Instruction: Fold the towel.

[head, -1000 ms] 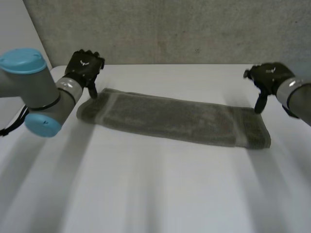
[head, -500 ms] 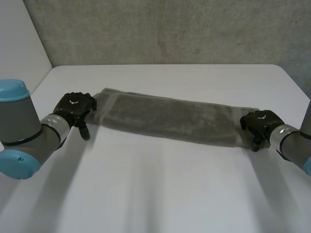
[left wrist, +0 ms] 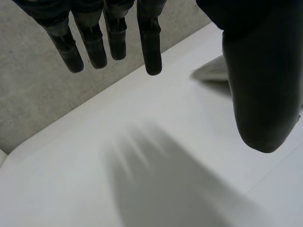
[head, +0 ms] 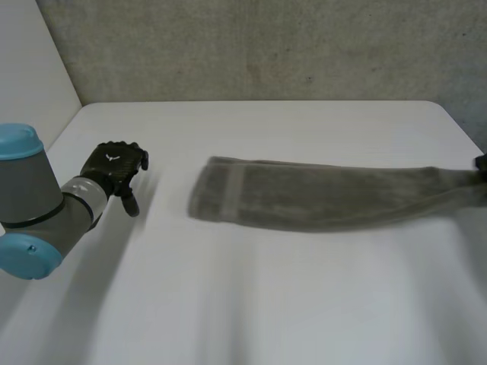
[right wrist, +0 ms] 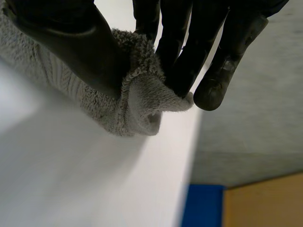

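Right hand (right wrist: 71, 42) is pinching the towel (right wrist: 137, 106) by one end, seemingly to reposition it, while left hand (head: 114, 169) is hovering slack-fingered, empty.

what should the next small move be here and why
Probably lift the right hand and carry its pinched end over the towel toward the other end, halving it. That hand pinches one end; the towel lies stretched long, and the left hand is open, off the cloth.

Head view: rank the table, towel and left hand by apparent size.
1. table, largest
2. towel, stretched out to the view's right edge
3. left hand, clearly smallest
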Available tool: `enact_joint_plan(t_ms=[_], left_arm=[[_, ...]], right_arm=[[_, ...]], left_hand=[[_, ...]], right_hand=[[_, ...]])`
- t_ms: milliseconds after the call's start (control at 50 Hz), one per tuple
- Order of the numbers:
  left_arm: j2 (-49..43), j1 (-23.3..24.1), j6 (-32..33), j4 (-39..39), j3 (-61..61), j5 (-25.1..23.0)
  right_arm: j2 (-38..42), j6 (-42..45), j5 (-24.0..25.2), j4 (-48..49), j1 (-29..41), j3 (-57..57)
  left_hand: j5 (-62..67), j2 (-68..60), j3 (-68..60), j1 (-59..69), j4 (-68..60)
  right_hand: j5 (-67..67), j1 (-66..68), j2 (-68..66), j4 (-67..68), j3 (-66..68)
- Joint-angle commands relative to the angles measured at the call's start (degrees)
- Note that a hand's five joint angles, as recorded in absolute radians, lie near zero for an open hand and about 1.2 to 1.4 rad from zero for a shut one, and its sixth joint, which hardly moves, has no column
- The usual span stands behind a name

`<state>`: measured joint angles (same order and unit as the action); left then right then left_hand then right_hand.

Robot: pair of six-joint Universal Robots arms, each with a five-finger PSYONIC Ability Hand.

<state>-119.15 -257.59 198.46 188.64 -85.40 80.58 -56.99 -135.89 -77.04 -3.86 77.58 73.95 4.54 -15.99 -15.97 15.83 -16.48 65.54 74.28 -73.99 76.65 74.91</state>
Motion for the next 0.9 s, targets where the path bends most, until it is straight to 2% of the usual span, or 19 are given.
enact_joint_plan(t_ms=[20, 100, 140, 160, 200, 260, 360, 380, 400, 420, 440, 460, 480, 500, 580, 660, 760, 800, 900], left_arm=[[0.5, -0.5, 0.0, 0.0, -0.2, 0.1], [0.5, -0.5, 0.0, 0.0, -0.6, 0.1], [1.0, -0.5, 0.0, 0.0, -1.2, 0.1], [1.0, -0.5, 0.0, 0.0, -1.2, 0.1], [1.3, -0.4, 0.0, 0.0, -1.4, 0.1], [1.5, -0.4, 0.0, 0.0, -1.7, 0.1], [2.1, -1.0, -0.1, 0.1, -2.8, 0.0], [2.1, -1.0, -0.1, 0.1, -2.8, 0.0], [2.2, -1.4, 0.0, 0.1, -3.2, 0.0], [2.2, -1.4, 0.0, 0.1, -3.2, 0.0], [2.2, -1.8, 0.0, 0.1, -3.5, -0.1], [2.2, -1.8, 0.0, 0.1, -3.6, -0.1], [2.2, -1.8, 0.0, 0.1, -3.6, -0.1], [2.2, -1.9, 0.0, 0.1, -3.7, -0.1], [2.2, -2.1, 0.0, 0.1, -3.8, -0.3], [2.2, -2.0, 0.0, 0.5, -3.8, -0.3], [2.2, -1.6, 0.0, 1.4, -3.8, -0.2], [2.1, -1.1, 0.0, 1.4, -3.9, -0.2], [2.3, -0.6, 0.0, 1.4, -4.2, -0.1]], right_arm=[[0.3, 0.2, -0.3, -8.6, 0.4, -15.7], [0.8, -1.9, -0.7, -11.6, 6.1, -21.5], [2.1, -3.8, -0.8, -13.4, 15.8, -26.8], [2.1, -3.9, -0.8, -13.4, 15.8, -26.8], [4.3, -4.4, -2.8, -14.6, 26.3, -31.4], [5.7, -4.3, -4.4, -14.7, 31.0, -33.1], [13.7, -3.7, -7.9, -14.9, 46.5, -37.2], [13.7, -3.7, -8.0, -14.9, 46.5, -37.2], [15.7, -3.4, -8.1, -14.9, 48.6, -37.4], [15.7, -3.4, -8.1, -14.9, 48.6, -37.4], [17.1, -2.8, -8.2, -14.9, 49.9, -37.4], [18.0, -2.1, -8.5, -15.0, 50.3, -37.3], [18.1, -2.1, -8.5, -15.0, 50.3, -37.3], [18.1, -1.8, -9.0, -14.9, 50.2, -37.0], [16.3, -2.9, -12.5, -15.3, 48.0, -35.0], [11.9, -5.5, -12.6, -15.7, 44.9, -29.9], [4.3, -10.4, -9.9, -13.6, 39.8, -17.7], [-0.4, -12.0, -6.4, -9.8, 35.4, -8.4], [-4.4, -12.1, -2.0, -3.4, 28.7, 4.1]], left_hand=[[-1.0, 2.4, 2.4, -2.2, 2.9], [-1.0, 2.4, 2.4, -2.2, 2.9], [-1.1, 2.6, 2.6, -2.4, 3.1], [-1.1, 2.6, 2.6, -2.4, 3.1], [-1.1, 2.6, 2.6, -2.4, 3.1], [-1.1, 2.6, 2.6, -2.4, 3.1], [-1.3, 2.7, 2.7, -2.6, 3.2], [-1.3, 2.7, 2.7, -2.6, 3.2], [-1.3, 2.7, 2.7, -2.6, 3.2], [-1.3, 2.7, 2.7, -2.6, 3.2], [-1.3, 2.7, 2.7, -2.6, 3.2], [-1.3, 2.7, 2.7, -2.6, 3.2], [-1.3, 2.7, 2.7, -2.6, 3.2], [-1.3, 2.7, 2.7, -2.6, 3.2], [-1.5, 2.9, 2.9, -2.8, 3.4], [-1.5, 2.9, 2.9, -2.8, 3.4], [-1.5, 2.9, 2.9, -2.8, 3.4], [-1.5, 2.9, 2.9, -2.8, 3.4], [-1.5, 2.9, 2.9, -2.8, 3.4]], right_hand=[[4.5, 5.7, -6.0, 3.3, 5.1], [4.5, 5.7, -6.0, 3.3, 5.1], [4.5, 5.7, -6.0, 3.3, 5.1], [4.5, 5.7, -6.0, 3.3, 5.1], [4.5, 5.7, -6.0, 3.3, 5.1], [4.5, 5.7, -6.0, 3.3, 5.1], [4.5, 5.7, -6.0, 3.3, 5.1], [4.5, 5.7, -6.0, 3.3, 5.1], [-10.6, -9.4, 9.1, -11.7, -10.0], [-10.8, -9.5, 9.2, -11.9, -10.2], [-29.1, -27.8, 27.6, -30.2, -28.5], [-48.6, -47.3, 47.1, -49.7, -48.0], [-48.8, -47.5, 47.3, -49.9, -48.2], [-65.5, -64.3, 64.0, -66.7, -64.9], [-65.5, -64.3, 64.0, -66.7, -64.9], [-65.5, -64.3, 64.0, -66.7, -64.9], [-65.5, -64.3, 64.0, -66.7, -64.9], [-65.5, -64.3, 64.0, -66.7, -64.9], [-65.5, -64.3, 64.0, -66.7, -64.9]])
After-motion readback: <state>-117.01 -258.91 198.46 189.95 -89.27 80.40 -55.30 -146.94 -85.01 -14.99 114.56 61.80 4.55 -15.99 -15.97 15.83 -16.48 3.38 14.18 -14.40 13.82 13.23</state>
